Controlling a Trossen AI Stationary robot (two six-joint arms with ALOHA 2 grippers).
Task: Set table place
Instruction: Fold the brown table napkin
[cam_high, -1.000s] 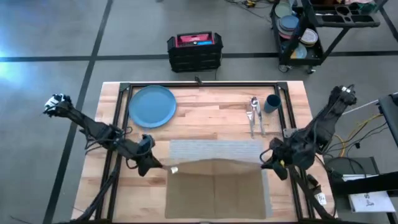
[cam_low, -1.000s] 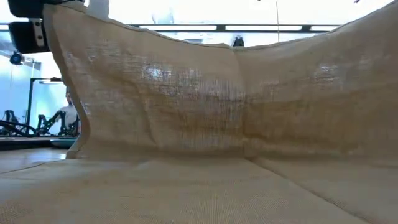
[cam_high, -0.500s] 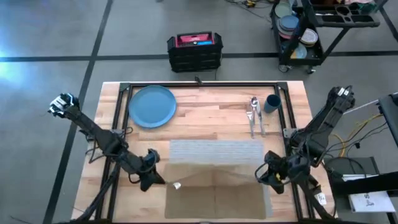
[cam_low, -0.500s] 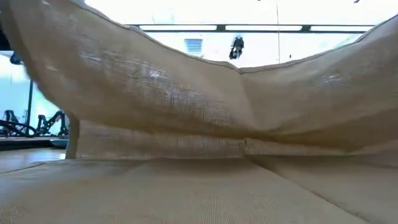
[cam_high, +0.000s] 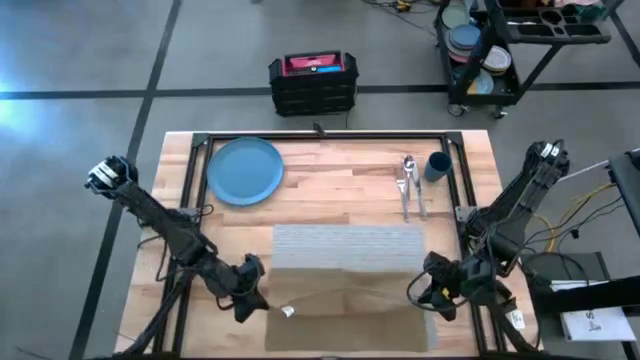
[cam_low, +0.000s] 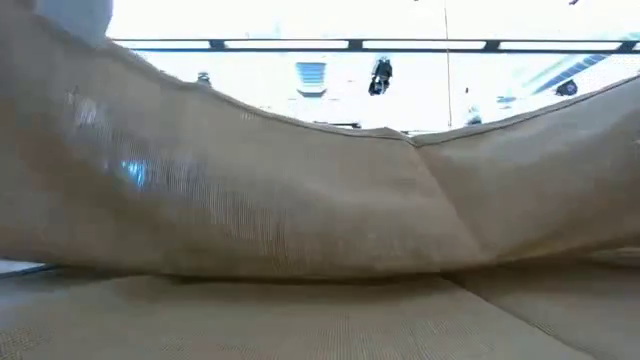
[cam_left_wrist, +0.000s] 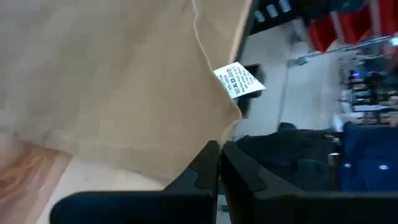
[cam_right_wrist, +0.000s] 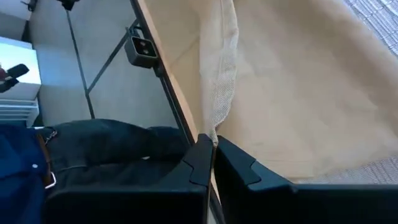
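Note:
A tan napkin (cam_high: 345, 315) lies on the grey placemat (cam_high: 345, 242) near the table's front edge, its far edge raised and carried over the near part. My left gripper (cam_high: 255, 298) is shut on that raised edge's left corner, my right gripper (cam_high: 424, 297) on its right corner. In the low view the napkin (cam_low: 300, 200) fills the picture as a sagging raised sheet. A blue plate (cam_high: 245, 170) rests at the far left. Silver cutlery (cam_high: 410, 187) and a dark-blue cup (cam_high: 437, 165) sit at the far right. My left gripper pinches the napkin's corner (cam_left_wrist: 229, 127) between its two shut fingers, just below a white tag (cam_left_wrist: 239, 81). The cloth is lifted off the table there and sags toward the middle. How many layers it has, I cannot tell. My right gripper pinches the napkin's hemmed corner (cam_right_wrist: 216, 127) between its two shut fingers, which come from the table's right side. The edge runs up from the fingertips, and the cloth spreads away from them over the placemat (cam_right_wrist: 373, 18), slack.
A black metal frame (cam_high: 325, 140) rings the working area. Beyond the table's far edge stand a black and red case (cam_high: 313, 82) and a black cart with stacked dishes (cam_high: 480, 50). Bare wood lies between plate and cutlery.
Both grippers have moved toward the table's near edge and down, staying shut on the napkin's corners. The raised far edge has been drawn over the near part, so the cloth folds over and uncovers more of the placemat behind it.

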